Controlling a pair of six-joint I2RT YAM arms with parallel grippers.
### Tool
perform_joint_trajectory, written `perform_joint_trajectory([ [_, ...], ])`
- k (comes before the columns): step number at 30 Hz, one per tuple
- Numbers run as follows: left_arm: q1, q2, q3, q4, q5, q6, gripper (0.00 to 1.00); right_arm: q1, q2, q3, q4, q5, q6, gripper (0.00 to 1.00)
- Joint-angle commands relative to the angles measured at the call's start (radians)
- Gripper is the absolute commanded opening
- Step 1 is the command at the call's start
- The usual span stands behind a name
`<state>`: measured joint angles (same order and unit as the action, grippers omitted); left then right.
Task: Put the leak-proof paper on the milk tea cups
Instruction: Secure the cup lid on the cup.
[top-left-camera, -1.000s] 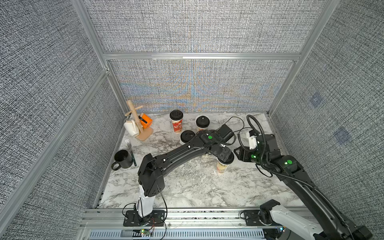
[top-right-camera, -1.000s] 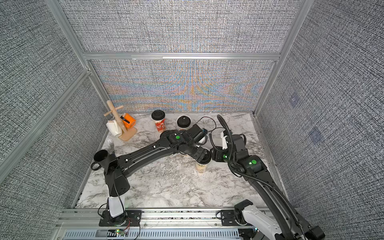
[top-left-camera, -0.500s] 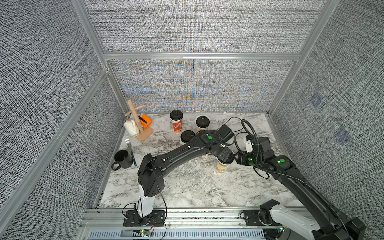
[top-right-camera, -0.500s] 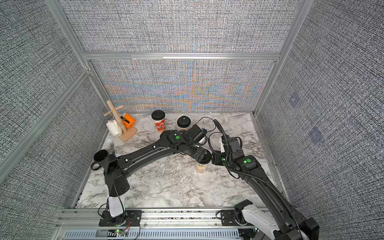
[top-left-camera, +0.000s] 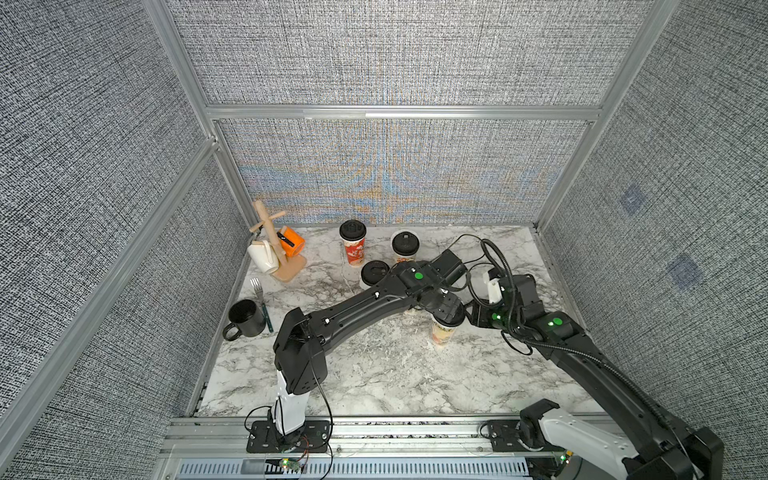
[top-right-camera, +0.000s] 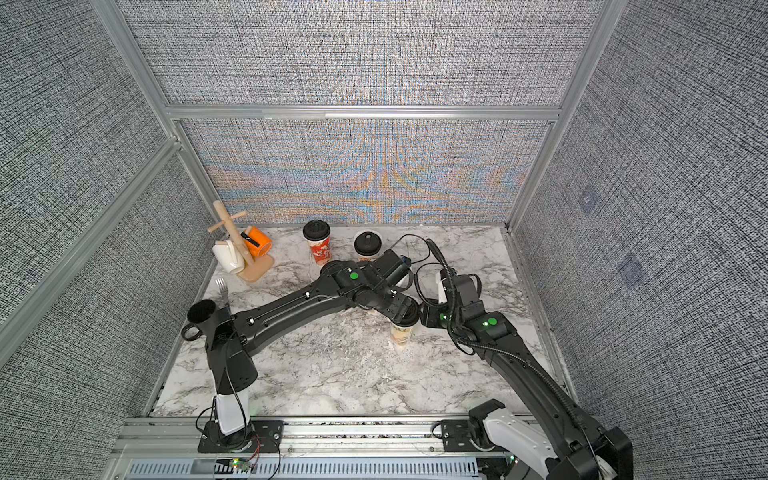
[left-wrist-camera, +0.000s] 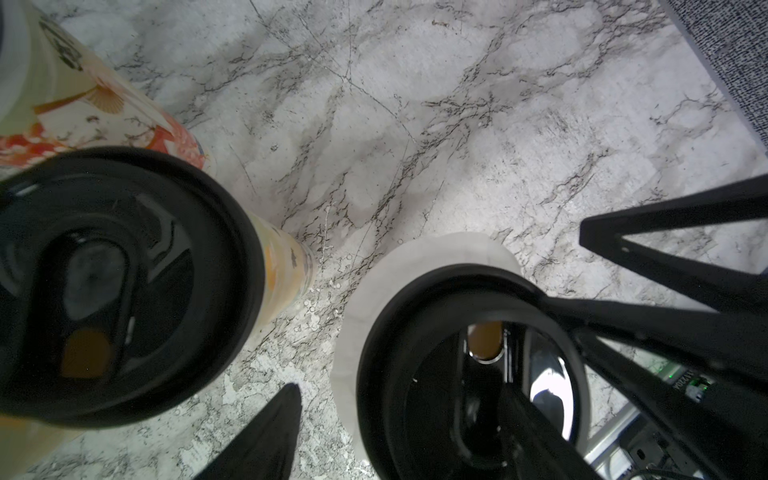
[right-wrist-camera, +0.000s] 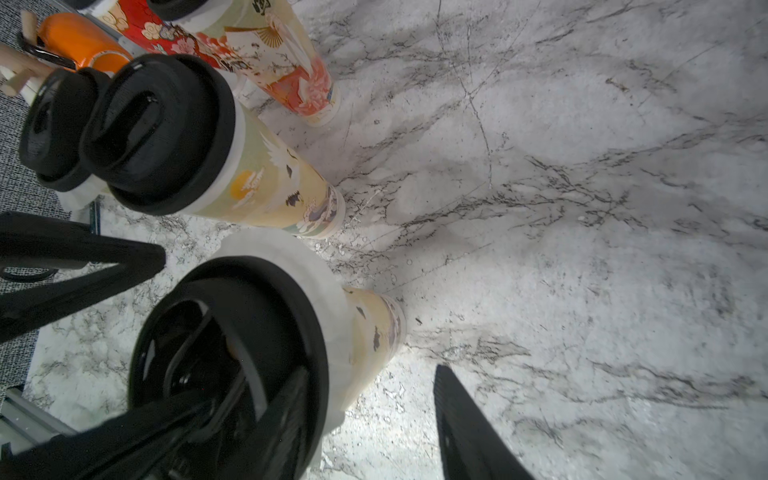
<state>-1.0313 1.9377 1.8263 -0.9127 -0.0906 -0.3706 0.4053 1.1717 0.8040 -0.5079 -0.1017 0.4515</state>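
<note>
Under the black lid (right-wrist-camera: 266, 282) of the front milk tea cup (right-wrist-camera: 374, 332), we find the leak-proof paper (left-wrist-camera: 365, 307) trapped as a whitish skirt that sticks out unevenly around the rim. That cup stands near the middle of the surface (right-wrist-camera: 582, 166), just beside a lidded neighbouring cup (right-wrist-camera: 270, 183). The other cups (top-left-camera: 352, 249), all capped, sit further back.

Both arms crowd the front cup's top. Our left fingers (left-wrist-camera: 266, 432) are spread wide and grasp nothing: one hangs beside the paper's edge with bare marble showing between. Our right fingers (right-wrist-camera: 469, 428) are parted too, one clear of the cup wall and the other blurred across the lid, so we see no grip there.

We judge the main danger to be a sideways nudge. The cup is tall, narrow at the foot and probably light, so a finger brushing the lid rim could tip it into its neighbour and topple that as well. A finger snagging the loose skirt could drag the paper askew or pull it out from under the lid, which may not be seated evenly. With two sets of fingers meeting over one small lid, they could also strike each other.
</note>
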Motion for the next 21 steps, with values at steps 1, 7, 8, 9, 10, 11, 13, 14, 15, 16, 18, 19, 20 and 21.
perform_joint_trajectory([
  [1,0.002,0.023,-0.034,-0.241,-0.069,0.029,0.75,0.003,0.014,-0.053,-0.119,-0.009,-0.009,0.49],
  [7,0.002,0.02,-0.054,-0.24,-0.072,0.022,0.75,0.002,-0.023,0.029,-0.163,0.024,-0.008,0.49],
  [8,0.002,0.02,-0.056,-0.239,-0.073,0.022,0.75,0.003,-0.031,0.057,-0.17,0.03,-0.008,0.49],
  [9,0.002,0.019,-0.061,-0.238,-0.074,0.022,0.75,0.003,-0.041,0.086,-0.176,0.035,-0.009,0.49],
  [10,0.002,0.018,-0.064,-0.235,-0.074,0.021,0.75,0.001,-0.049,0.119,-0.181,0.037,-0.008,0.49],
  [11,0.002,0.018,-0.067,-0.235,-0.077,0.02,0.75,0.0,-0.055,0.142,-0.183,0.036,-0.009,0.49],
  [13,0.002,0.017,-0.07,-0.235,-0.078,0.019,0.75,0.003,-0.065,0.185,-0.181,0.018,-0.012,0.49],
  [14,0.003,0.019,-0.071,-0.235,-0.079,0.018,0.75,0.003,-0.066,0.197,-0.179,0.007,-0.012,0.49],
  [15,0.004,0.019,-0.072,-0.233,-0.08,0.017,0.75,0.003,-0.066,0.205,-0.176,-0.009,-0.013,0.49],
  [16,0.004,0.019,-0.074,-0.232,-0.08,0.015,0.75,0.003,-0.063,0.208,-0.174,-0.023,-0.013,0.49],
  [18,0.004,0.02,-0.073,-0.229,-0.079,0.015,0.75,0.004,-0.057,0.196,-0.161,-0.044,-0.009,0.49],
  [19,0.004,0.018,-0.071,-0.227,-0.078,0.013,0.75,0.004,-0.054,0.183,-0.15,-0.052,-0.007,0.49],
  [20,0.004,0.016,-0.07,-0.226,-0.077,0.014,0.75,0.004,-0.052,0.172,-0.139,-0.057,-0.003,0.49],
  [21,0.004,0.016,-0.069,-0.224,-0.075,0.013,0.75,0.003,-0.049,0.159,-0.127,-0.062,0.002,0.49],
])
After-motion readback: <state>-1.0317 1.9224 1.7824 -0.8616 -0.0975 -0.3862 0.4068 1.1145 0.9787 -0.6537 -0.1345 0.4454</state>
